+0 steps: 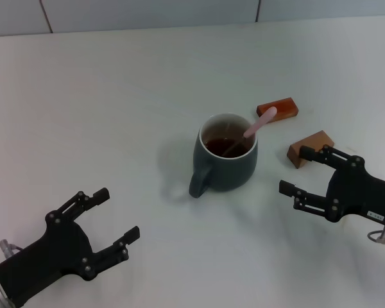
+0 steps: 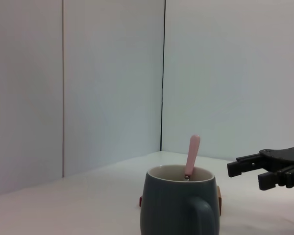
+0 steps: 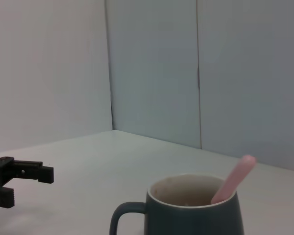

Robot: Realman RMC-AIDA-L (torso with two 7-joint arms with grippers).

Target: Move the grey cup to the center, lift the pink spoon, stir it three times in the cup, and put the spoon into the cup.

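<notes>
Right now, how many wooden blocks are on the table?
2. One wooden block lies just behind the grey cup, beside the spoon handle; the other block sits to the cup's right, by the right gripper.

1. The grey cup (image 1: 226, 161) stands upright near the table's middle, a stout slate-grey mug with pale inner wall, dark brown liquid inside, and its loop handle facing the robot's left.
2. The pink spoon (image 1: 260, 121) stands in the cup, its pale pink handle leaning over the rim.
</notes>
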